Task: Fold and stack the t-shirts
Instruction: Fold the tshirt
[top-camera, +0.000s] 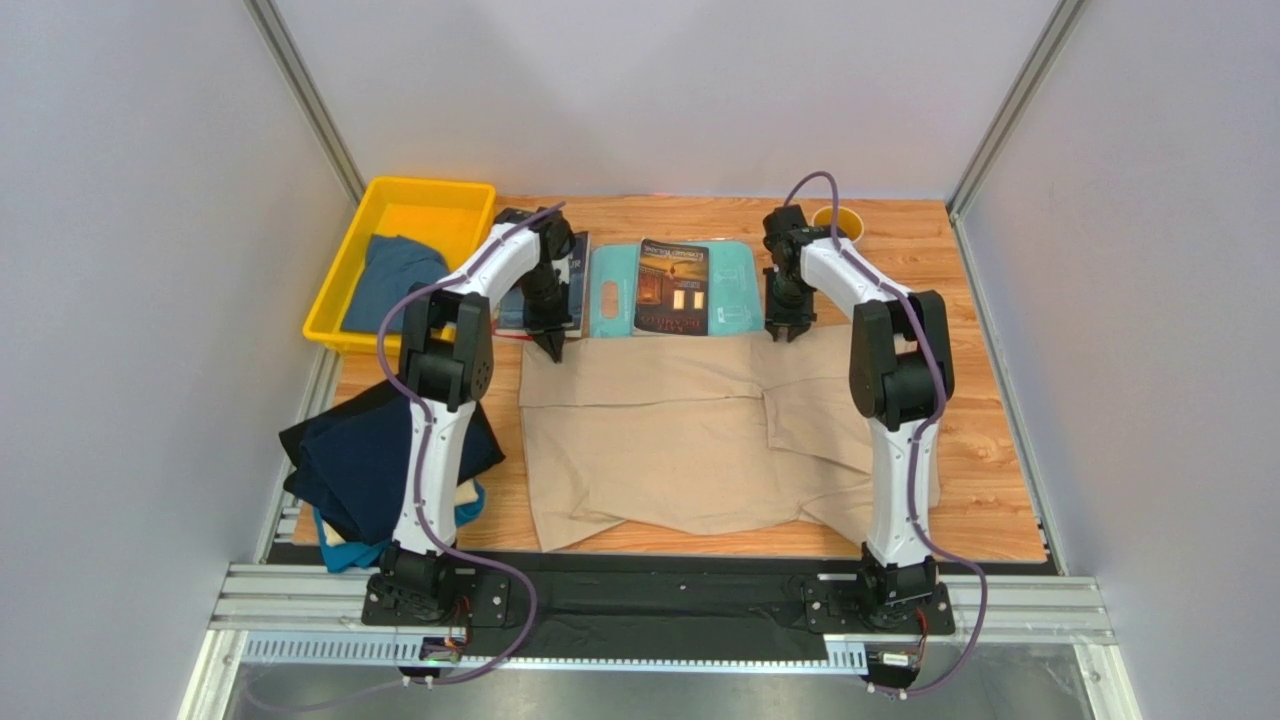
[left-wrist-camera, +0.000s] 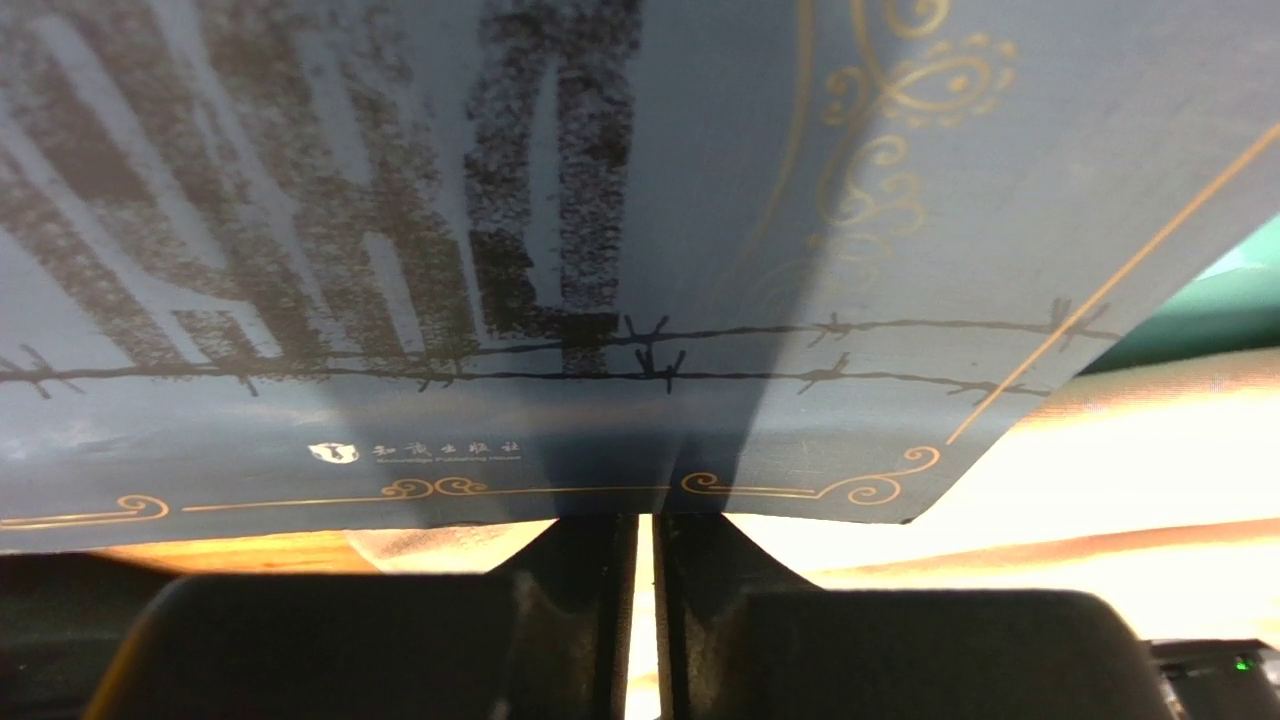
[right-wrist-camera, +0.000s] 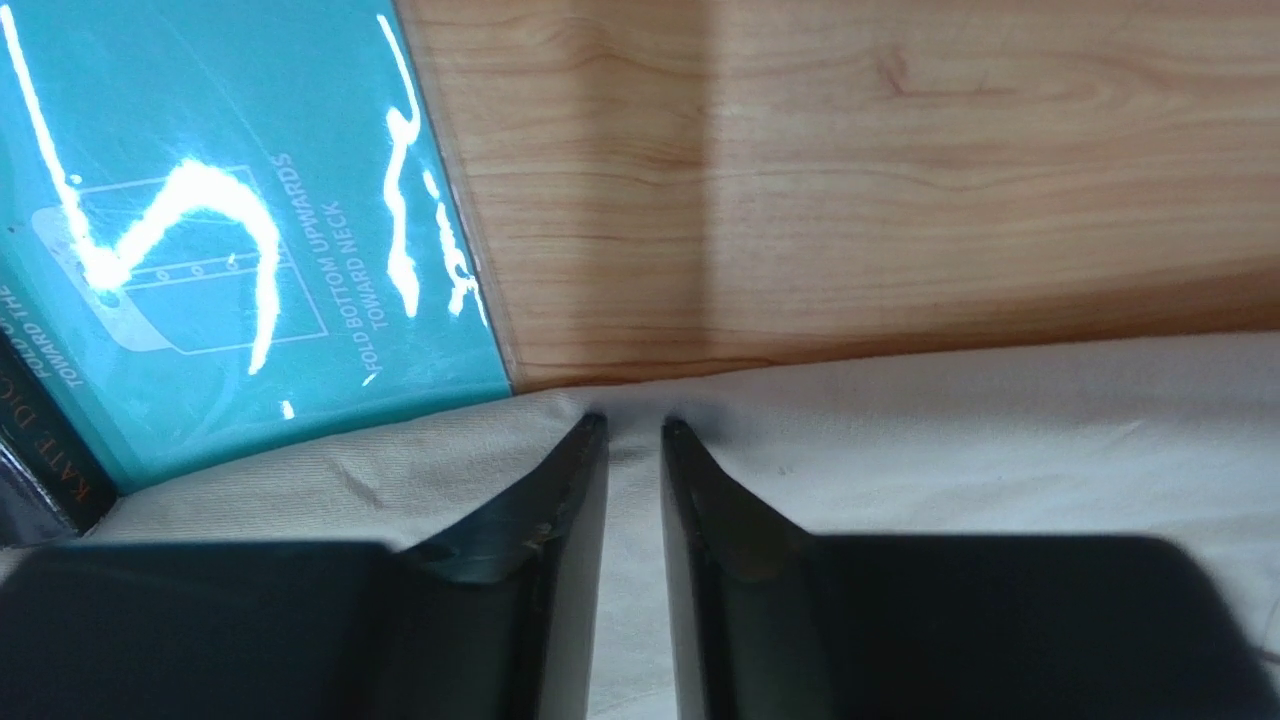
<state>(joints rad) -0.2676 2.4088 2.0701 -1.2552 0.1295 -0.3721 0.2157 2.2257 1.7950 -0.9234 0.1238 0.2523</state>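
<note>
**Fold-and-stack station: shirts and grippers**

Beige t-shirt (top-camera: 676, 435): partly folded at the table's centre, its near hem rumpled. Navy t-shirt (top-camera: 376, 458): heaped at the near left, a teal t-shirt (top-camera: 349, 555) apparently beneath it. Dusty blue t-shirt (top-camera: 394, 278): held in the yellow bin (top-camera: 428, 198).

Left gripper (left-wrist-camera: 646, 525): poised at the beige shirt's far left corner, below a dark book (left-wrist-camera: 601, 225), jaws parted by a thin slit.

Right gripper (right-wrist-camera: 634, 428): set on the far hem beside the teal folding board (right-wrist-camera: 226, 225), jaws narrowly spread, nothing pinched.
</note>
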